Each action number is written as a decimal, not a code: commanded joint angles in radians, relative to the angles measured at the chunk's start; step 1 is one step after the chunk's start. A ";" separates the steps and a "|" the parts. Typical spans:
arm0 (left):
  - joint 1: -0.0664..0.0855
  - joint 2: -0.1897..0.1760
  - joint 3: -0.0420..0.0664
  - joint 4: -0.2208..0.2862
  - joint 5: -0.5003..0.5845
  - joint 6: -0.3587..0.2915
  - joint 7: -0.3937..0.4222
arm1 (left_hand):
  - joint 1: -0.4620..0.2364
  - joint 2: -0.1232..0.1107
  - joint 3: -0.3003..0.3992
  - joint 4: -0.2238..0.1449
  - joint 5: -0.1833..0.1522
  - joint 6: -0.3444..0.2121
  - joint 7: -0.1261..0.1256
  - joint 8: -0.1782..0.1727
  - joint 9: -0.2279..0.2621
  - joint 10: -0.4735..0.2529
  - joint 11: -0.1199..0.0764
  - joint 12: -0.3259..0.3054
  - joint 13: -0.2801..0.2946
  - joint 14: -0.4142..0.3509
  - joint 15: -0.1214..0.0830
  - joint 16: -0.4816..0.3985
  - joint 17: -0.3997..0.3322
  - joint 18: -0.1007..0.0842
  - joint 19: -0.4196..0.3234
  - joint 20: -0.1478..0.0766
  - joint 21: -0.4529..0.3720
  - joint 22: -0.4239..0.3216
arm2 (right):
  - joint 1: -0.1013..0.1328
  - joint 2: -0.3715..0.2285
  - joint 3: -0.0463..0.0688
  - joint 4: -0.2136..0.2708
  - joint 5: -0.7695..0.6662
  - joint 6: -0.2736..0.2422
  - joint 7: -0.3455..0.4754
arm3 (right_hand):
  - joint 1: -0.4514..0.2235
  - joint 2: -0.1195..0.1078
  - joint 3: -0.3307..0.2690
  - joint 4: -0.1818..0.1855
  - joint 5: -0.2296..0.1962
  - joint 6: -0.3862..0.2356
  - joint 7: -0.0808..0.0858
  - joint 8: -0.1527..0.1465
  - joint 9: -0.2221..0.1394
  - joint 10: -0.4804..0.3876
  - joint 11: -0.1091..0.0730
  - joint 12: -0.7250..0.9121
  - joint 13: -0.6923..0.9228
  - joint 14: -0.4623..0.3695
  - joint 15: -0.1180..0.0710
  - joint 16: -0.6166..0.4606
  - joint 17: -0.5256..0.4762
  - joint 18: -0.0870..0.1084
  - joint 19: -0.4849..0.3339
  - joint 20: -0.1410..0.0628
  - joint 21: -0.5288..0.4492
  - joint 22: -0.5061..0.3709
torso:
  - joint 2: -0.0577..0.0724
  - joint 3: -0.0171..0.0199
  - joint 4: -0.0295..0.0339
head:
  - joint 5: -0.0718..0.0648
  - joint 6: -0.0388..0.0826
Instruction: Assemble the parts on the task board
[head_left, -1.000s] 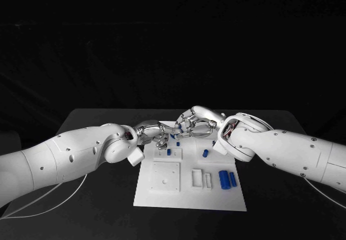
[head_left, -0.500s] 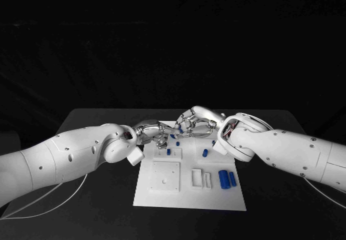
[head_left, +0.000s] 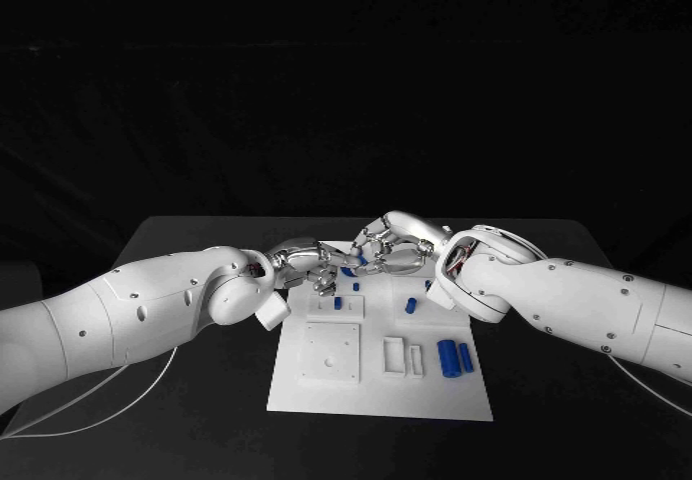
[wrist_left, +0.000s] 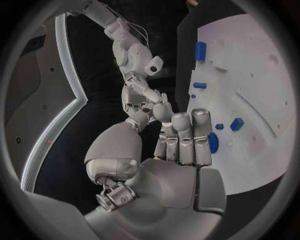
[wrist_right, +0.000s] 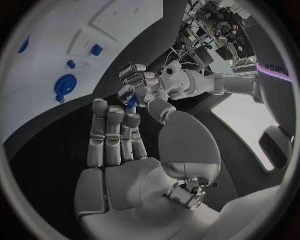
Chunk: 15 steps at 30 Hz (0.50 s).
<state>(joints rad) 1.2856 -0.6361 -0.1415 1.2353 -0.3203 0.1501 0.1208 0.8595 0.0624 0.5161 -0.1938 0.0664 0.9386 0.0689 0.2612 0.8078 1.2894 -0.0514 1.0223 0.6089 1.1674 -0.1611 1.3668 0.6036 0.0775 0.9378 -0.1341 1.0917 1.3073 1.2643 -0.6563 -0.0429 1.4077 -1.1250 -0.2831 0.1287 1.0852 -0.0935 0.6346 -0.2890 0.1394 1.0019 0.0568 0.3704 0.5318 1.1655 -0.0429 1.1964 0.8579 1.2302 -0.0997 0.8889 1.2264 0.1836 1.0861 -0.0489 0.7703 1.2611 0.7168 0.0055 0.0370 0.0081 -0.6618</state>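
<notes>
Two white arms meet over the far end of the task board on the black table. Left hand is part open at a small blue part, not yet gripping it. Right hand, close beside it, has fingers curled and held together. Other blue parts lie on the board.

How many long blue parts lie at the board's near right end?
2: one long blue part and a second right beside it, nearer the task board's right edge. Others may be hidden farther back.
</notes>
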 joint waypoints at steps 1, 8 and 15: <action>-0.001 0.001 0.000 0.000 0.013 0.005 0.006 | 0.003 0.014 0.000 -0.010 -0.002 -0.002 0.000 -0.006 -0.004 0.000 0.005 0.007 0.001 0.002 0.007 0.006 0.001 -0.002 -0.004 -0.114 0.004 0.017 | 0.000 0.001 0.001 0.004 0.001 0.001 0.006 | -0.006 0.001 0.003 -0.005 -0.003 0.082 0.009 0.006 0.042 0.007 -0.002 -0.006 0.001 0.001 -0.008 0.002 0.002 0.020 0.000 -0.001 0.003 -0.001 | 0.000 0.0007 -0.0003 | 0.000 0.000; -0.001 0.002 0.000 0.002 0.016 0.002 0.002 | 0.009 0.025 0.001 -0.019 -0.001 0.001 0.001 -0.007 -0.012 0.000 0.006 0.007 0.001 0.002 0.008 0.007 0.002 -0.001 -0.005 -0.113 0.005 0.017 | 0.000 0.001 0.001 0.005 0.001 0.003 0.005 | -0.007 0.001 0.003 -0.005 -0.003 0.081 0.009 0.006 0.044 0.007 -0.002 -0.007 0.002 0.001 -0.008 0.002 0.003 0.021 0.000 0.000 0.003 -0.001 | 0.000 0.0005 -0.0003 | 0.000 -0.001; -0.001 0.002 -0.001 0.006 0.034 -0.025 -0.001 | 0.021 0.051 0.006 -0.037 0.019 0.005 0.001 -0.008 -0.022 0.003 0.006 0.008 0.001 0.003 0.008 0.008 0.003 0.000 -0.005 -0.112 0.007 0.018 | 0.000 0.002 0.001 0.005 0.001 0.003 0.004 | -0.007 0.001 0.004 -0.005 -0.003 0.081 0.008 0.006 0.046 0.008 -0.002 -0.007 0.003 0.001 -0.009 0.002 0.003 0.022 0.000 0.001 0.003 -0.001 | 0.000 0.0007 -0.0003 | 0.001 -0.001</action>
<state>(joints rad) 1.2858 -0.6357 -0.1416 1.2404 -0.3053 0.1463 0.1196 0.8770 0.1035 0.5220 -0.2266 0.0806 0.9376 0.0680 0.2548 0.7868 1.2895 -0.0515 1.0261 0.6088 1.1707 -0.1574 1.3710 0.6051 0.0775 0.9378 -0.1341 1.0956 1.3080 1.2640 -0.6564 -0.0432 1.4079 -1.1252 -0.2827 0.1240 1.0852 -0.0937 0.6372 -0.2918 0.1394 1.0044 0.0543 0.3697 0.5318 1.1676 -0.0449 1.1924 0.8594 1.2285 -0.1012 0.8889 1.2283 0.1919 1.0860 -0.0486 0.7703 1.2611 0.7167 0.0060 0.0367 0.0082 -0.6627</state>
